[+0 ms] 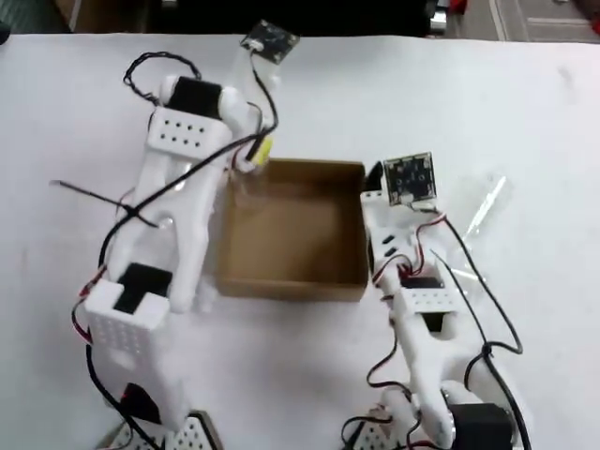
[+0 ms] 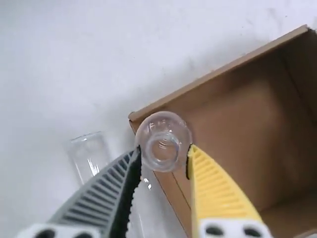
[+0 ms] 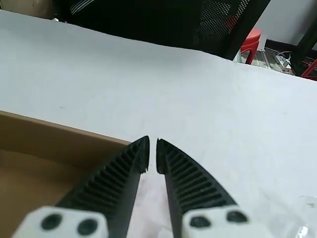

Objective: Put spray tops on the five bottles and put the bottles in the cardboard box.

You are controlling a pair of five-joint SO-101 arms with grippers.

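Note:
My left gripper point(image 2: 163, 151) is shut on a clear bottle point(image 2: 161, 130), seen end-on with its open mouth facing the camera, right over a corner of the cardboard box point(image 2: 233, 129). A second clear bottle point(image 2: 89, 156) lies on the white table just outside that corner. In the high view the left gripper point(image 1: 253, 157) is at the back left corner of the box point(image 1: 295, 234), whose floor is bare. My right gripper point(image 3: 152, 146) is shut with nothing between its fingers, and sits at the box's back right corner point(image 1: 373, 178).
Another clear bottle point(image 1: 486, 204) lies on the table to the right of the right arm, and a clear piece point(image 3: 307, 218) shows at the edge of the right wrist view. Cables trail from both arms. Dark chairs and a red stool point(image 3: 250, 37) stand beyond the table's far edge.

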